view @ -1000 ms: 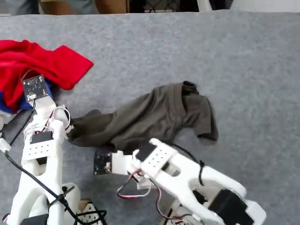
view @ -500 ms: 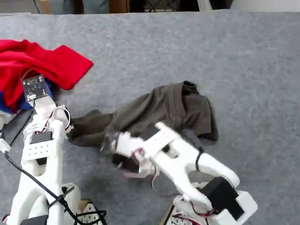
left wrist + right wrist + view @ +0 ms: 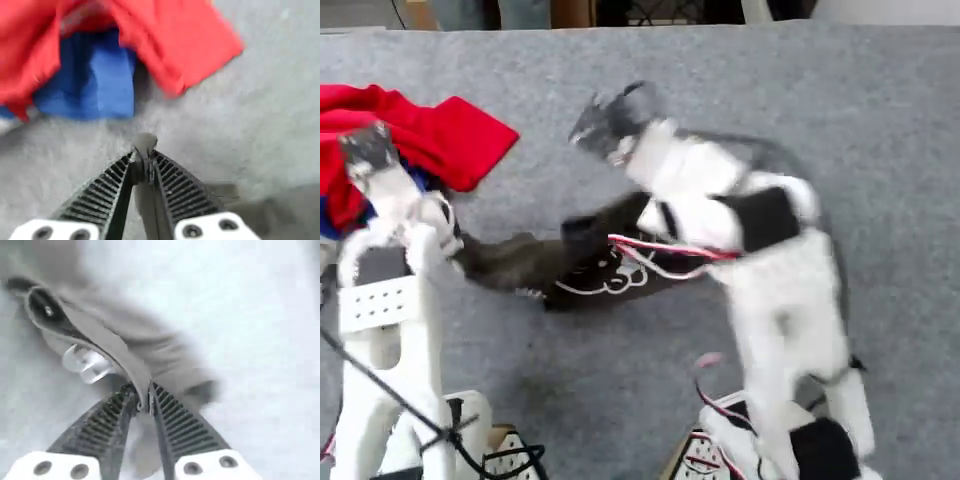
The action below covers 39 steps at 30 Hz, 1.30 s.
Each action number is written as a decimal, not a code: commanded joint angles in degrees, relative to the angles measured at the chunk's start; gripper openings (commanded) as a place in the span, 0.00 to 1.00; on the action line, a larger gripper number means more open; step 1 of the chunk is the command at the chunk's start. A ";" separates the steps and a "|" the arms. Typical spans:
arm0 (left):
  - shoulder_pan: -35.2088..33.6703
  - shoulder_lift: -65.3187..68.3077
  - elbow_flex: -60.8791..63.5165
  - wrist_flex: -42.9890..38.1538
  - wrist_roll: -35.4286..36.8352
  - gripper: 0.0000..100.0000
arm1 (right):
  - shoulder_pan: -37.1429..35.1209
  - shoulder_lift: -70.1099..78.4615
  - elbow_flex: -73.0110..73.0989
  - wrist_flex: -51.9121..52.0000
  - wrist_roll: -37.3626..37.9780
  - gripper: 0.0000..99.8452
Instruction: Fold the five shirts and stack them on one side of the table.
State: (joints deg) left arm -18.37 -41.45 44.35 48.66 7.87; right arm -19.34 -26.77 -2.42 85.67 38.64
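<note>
While strung out across the grey felt table (image 3: 880, 120) from above, sags limp between both arms: olive shirt (image 3: 570, 265), thin and creased.

At the left wrist: left gripper (image 3: 145, 150) clamped on a small olive corner, soft red shirt (image 3: 165, 40) and blue shirt (image 3: 95, 80) heaped just past the fingertips.

At the right wrist: right gripper (image 3: 142, 395) pinched on a folded edge.

Could slip free under a harder tug, given such shallow bites.

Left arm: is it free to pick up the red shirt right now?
Probably not yet. The left gripper is shut on a bit of the olive shirt; the red shirt lies just ahead, unobstructed.
</note>
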 commanded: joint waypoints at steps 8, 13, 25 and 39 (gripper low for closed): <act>-0.04 -13.45 -49.19 22.42 -5.01 0.03 | 16.79 -5.23 -45.32 -6.42 -11.87 0.01; -0.31 -10.46 -72.66 29.54 -6.86 0.03 | 23.82 -5.23 -55.69 -14.86 -11.87 0.01; -0.66 -5.80 -101.85 52.31 -9.85 0.03 | 28.31 -6.99 -64.66 -6.86 -11.69 0.01; -0.04 -23.82 -63.25 51.52 -9.93 0.03 | 28.22 -8.92 -59.56 4.22 -11.69 0.01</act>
State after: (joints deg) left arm -18.55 -63.08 -22.02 100.79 -1.45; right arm 8.26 -34.95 -62.37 90.68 27.12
